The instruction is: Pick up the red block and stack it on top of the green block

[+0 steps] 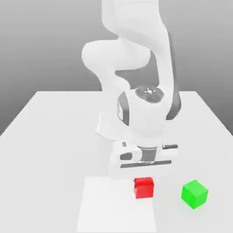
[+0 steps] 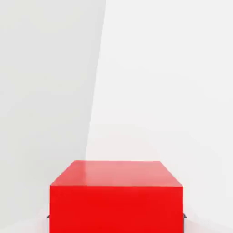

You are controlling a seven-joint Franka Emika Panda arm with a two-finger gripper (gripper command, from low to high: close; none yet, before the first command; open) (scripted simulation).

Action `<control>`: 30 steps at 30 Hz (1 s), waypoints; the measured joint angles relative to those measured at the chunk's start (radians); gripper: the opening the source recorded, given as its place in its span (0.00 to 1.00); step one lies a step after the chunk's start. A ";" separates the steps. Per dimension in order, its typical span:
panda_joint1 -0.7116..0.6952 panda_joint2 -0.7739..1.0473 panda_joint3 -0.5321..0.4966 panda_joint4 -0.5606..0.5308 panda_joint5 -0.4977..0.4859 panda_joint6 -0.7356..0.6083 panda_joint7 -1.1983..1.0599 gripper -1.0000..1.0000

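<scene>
The red block (image 1: 144, 187) rests on the white table (image 1: 54, 136) near its front edge. My gripper (image 1: 144, 176) is lowered straight over it, the hand just above the cube's top. In the hand view the red block (image 2: 116, 200) looms close, and thin dark fingertips (image 2: 184, 216) sit flush against its two opposite sides, so the gripper is shut on it. The block still sits on the table surface. The green block (image 1: 195, 194) stands apart on the table, toward the exterior view's right of the red one.
The arm's white body (image 1: 132, 59) rises behind the blocks at the table's middle. A slightly brighter rectangular patch (image 1: 113, 209) marks the table under and beside the red block. Open table stretches to the exterior view's left.
</scene>
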 joint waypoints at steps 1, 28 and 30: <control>-0.003 -0.024 0.004 -0.003 0.004 -0.020 -0.003 0.00; 0.088 -0.094 0.229 0.199 -0.031 -0.298 0.049 0.00; 0.110 -0.024 0.200 0.204 -0.074 -0.236 0.080 0.00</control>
